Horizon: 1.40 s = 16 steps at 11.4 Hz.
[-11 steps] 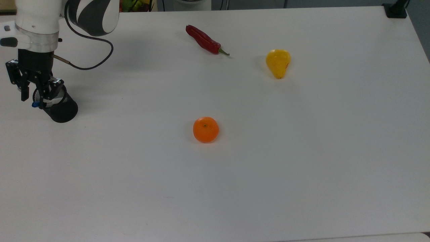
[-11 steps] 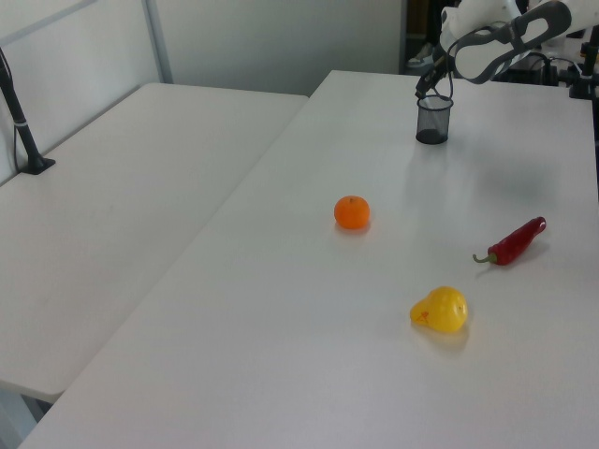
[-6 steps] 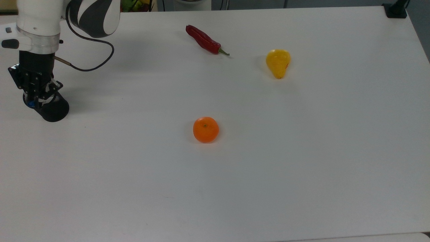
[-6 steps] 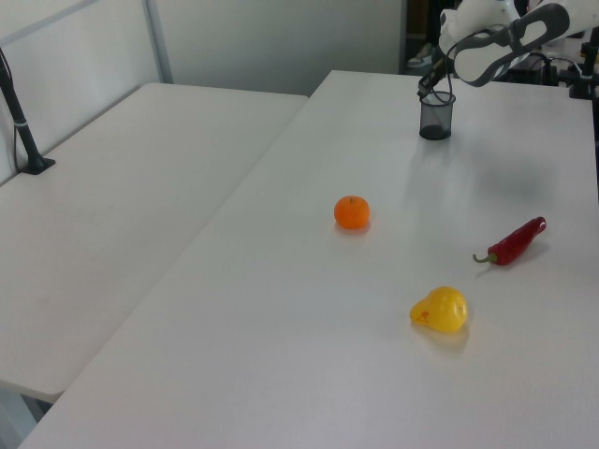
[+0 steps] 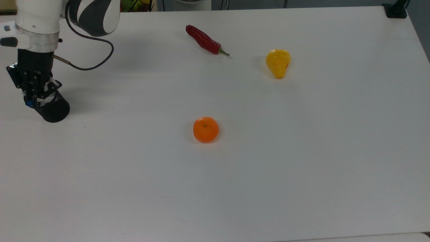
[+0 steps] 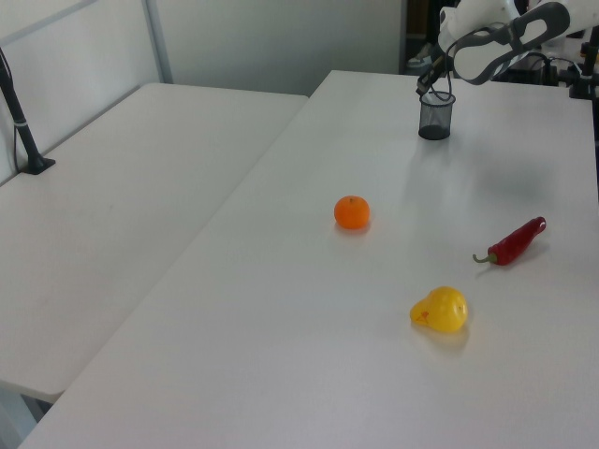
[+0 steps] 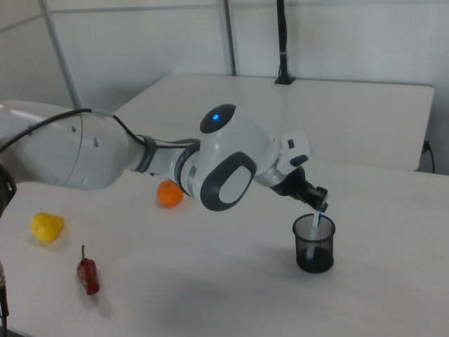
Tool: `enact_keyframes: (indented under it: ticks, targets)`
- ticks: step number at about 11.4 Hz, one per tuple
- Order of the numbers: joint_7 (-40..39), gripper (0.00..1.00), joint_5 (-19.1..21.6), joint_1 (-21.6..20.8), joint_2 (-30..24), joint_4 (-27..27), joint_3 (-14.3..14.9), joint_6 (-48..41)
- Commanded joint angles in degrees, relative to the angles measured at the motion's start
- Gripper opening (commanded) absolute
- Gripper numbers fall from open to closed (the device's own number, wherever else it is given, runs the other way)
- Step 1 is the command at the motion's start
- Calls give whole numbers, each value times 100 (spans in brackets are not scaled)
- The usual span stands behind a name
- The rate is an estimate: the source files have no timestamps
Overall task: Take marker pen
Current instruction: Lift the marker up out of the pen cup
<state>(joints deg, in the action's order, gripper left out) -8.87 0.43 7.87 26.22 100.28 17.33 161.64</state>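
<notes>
My gripper (image 5: 33, 97) sits at the left edge of the top view, hanging right over the mouth of a black mesh cup (image 5: 53, 109) that stands on the white bench (image 5: 268, 161). In the right view, my gripper (image 7: 317, 205) shows in the middle right of the frame, its tip at the rim of the cup (image 7: 313, 246), and the marker pen (image 7: 317, 223) stands inside the cup as a slim white shaft leaning up toward my fingers. In the top view a small blue bit of the marker pen (image 5: 30, 104) peeks out just at the lower left of my fingers. My fingers look drawn close together around the top of the pen, though I cannot tell for sure whether they are pressing on it.

In the left view, the cup (image 6: 435, 116) is at the upper right of the frame with my gripper (image 6: 429, 82) just above its rim.

The other things lie well apart from the cup. An orange (image 5: 206, 129) rests near the middle of the top view. A red chilli (image 5: 203, 39) lies toward the upper middle, its green stem pointing to the lower right of the frame. A yellow pear (image 5: 278, 62) lies to the right of the chilli, its narrow end pointing down the frame. A black cable (image 5: 94, 53) loops from my wrist at the upper left of the top view.
</notes>
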Motion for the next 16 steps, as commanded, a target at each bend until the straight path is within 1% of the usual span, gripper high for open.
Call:
enact_keyframes:
  ticks: [1, 3, 6, 9, 10, 11, 12, 13, 14, 15, 16]
  targets:
    - [0, 0, -8, -75, -477, 176, -1, -88]
    - [-96, 0, -8, -75, -924, 106, -1, -649]
    - [-159, 0, 10, -118, -1364, 105, -1, -897]
    - [-159, 0, 45, -303, -1742, 97, -1, -1301]
    - [-141, 0, 149, -399, -1883, 97, -10, -1493]
    - [-141, 0, 359, -522, -2015, 10, -27, -1878]
    - [-124, 0, 474, -610, -2112, -130, -62, -2361]
    - [-97, 0, 493, -646, -2191, -219, -219, -2740]
    - [33, 0, 502, -637, -2261, -228, -438, -2978]
    - [157, 0, 502, -646, -2306, -229, -562, -3068]
    - [314, 0, 502, -646, -2315, -237, -781, -3251]
